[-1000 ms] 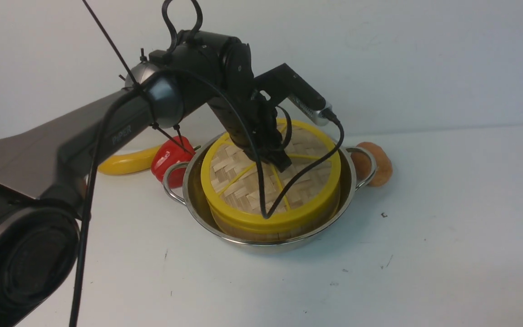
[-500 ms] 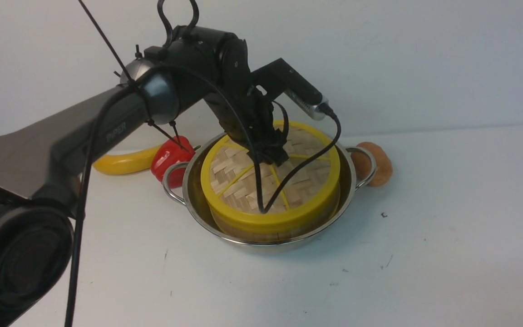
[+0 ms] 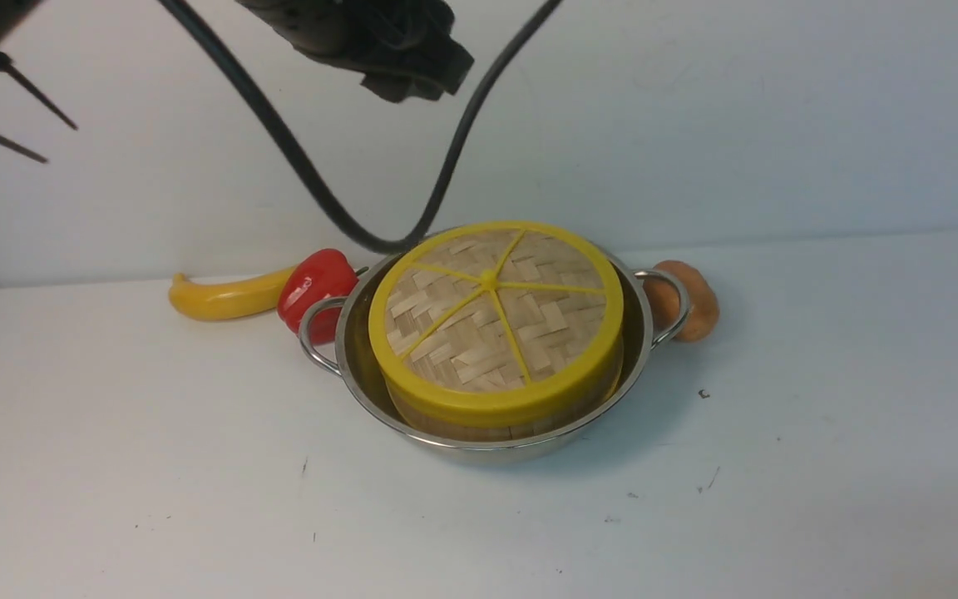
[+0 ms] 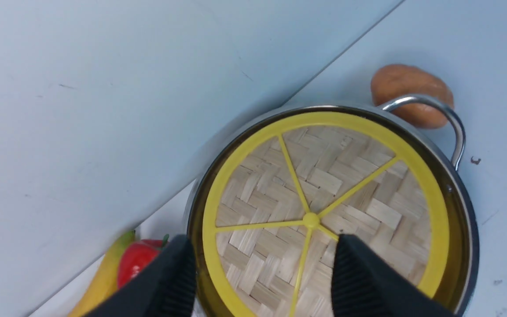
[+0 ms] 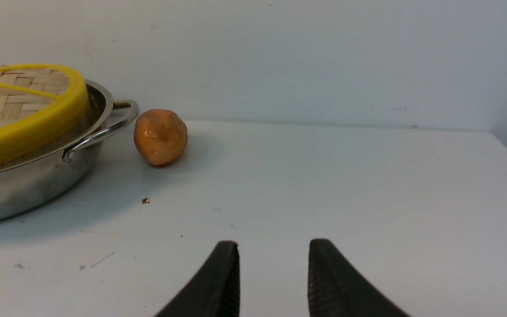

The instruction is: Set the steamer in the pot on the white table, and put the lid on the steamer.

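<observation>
The lid (image 3: 496,316) sits on the steamer (image 3: 479,423) in the pot (image 3: 362,374); task looks done. Left gripper (image 4: 264,273) and right gripper (image 5: 273,273) both gape, holding nothing.

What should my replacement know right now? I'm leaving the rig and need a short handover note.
Left gripper: open, empty, raised above the lid.
Right gripper: open, empty, low over the white table, apart from the pot.
Steamer sits in the pot; the lid rests on it.
Done: both placements.
Left: nothing visible; just park the arms.
</observation>
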